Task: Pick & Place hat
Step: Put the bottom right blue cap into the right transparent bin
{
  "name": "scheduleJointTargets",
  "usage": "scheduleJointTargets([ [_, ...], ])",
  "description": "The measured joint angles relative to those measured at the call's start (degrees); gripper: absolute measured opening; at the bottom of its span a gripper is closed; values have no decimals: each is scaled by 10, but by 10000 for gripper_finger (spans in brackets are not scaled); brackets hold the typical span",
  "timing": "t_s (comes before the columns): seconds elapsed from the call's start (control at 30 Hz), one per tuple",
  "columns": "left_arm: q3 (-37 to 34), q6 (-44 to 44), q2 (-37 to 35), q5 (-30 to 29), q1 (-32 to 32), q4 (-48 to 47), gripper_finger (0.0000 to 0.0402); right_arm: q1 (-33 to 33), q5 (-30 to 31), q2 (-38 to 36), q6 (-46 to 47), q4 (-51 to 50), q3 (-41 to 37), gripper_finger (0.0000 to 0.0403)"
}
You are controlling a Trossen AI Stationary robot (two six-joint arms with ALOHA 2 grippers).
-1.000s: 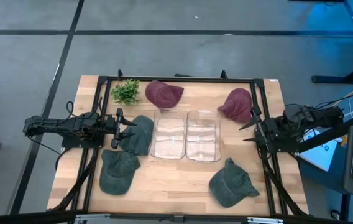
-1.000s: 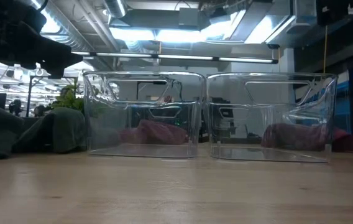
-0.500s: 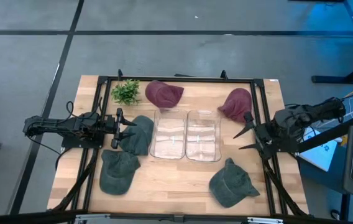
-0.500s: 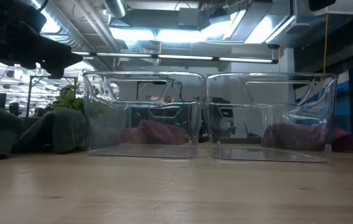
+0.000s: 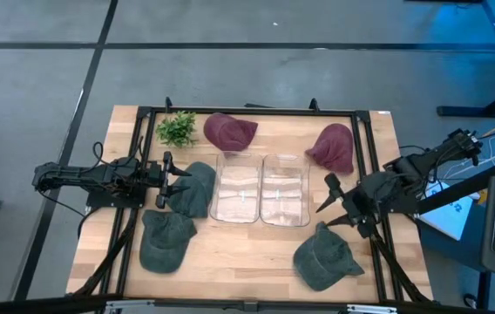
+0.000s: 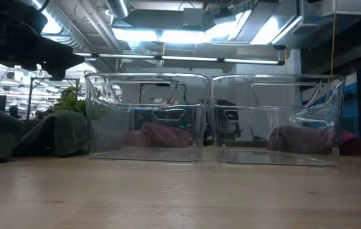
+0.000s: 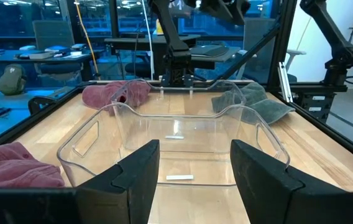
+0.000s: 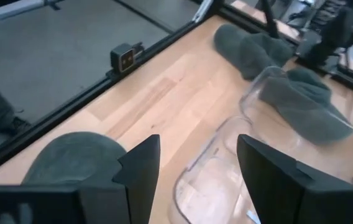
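From table height I see two clear plastic bins side by side on the wooden table (image 6: 180, 197), the left bin (image 6: 145, 117) and the right bin (image 6: 276, 119), almost touching. Through each bin's wall a dark red hat shows behind, one (image 6: 158, 135) at the left and one (image 6: 301, 138) at the right. Left of the bins lies a green hat (image 6: 63, 133), with a green plant (image 6: 72, 98) behind it. A dark arm part (image 6: 21, 38) hangs in the upper left corner.

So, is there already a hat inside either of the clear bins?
No, in the high view both clear bins hold no hat; the two maroon hats and three green hats all lie on the table around them.
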Motion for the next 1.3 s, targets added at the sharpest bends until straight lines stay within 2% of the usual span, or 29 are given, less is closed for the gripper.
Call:
scheduleJointTargets([
  [0.13, 0, 0, 0, 0, 0, 0, 194, 19, -5, 28, 20, 0, 6, 213],
  [0.23, 0, 0, 0, 0, 0, 0, 194, 29, -7, 48, 77, 0, 11, 213],
  [0.43, 0, 0, 0, 0, 0, 0, 194, 53, -12, 79, 342, 15, 12, 213],
  [0.57, 0, 0, 0, 0, 0, 0, 194, 65, -43, 92, 531, 15, 12, 213],
  [0.67, 0, 0, 0, 0, 0, 0, 194, 75, -68, 99, 623, 17, 12, 213],
  [1.0, 0, 0, 0, 0, 0, 0, 194, 115, -72, 103, 734, 15, 12, 213],
  [1.17, 0, 0, 0, 0, 0, 0, 194, 137, -109, 112, 788, -7, 12, 213],
  [1.3, 0, 0, 0, 0, 0, 0, 194, 151, -144, 139, 797, -32, 12, 213],
])
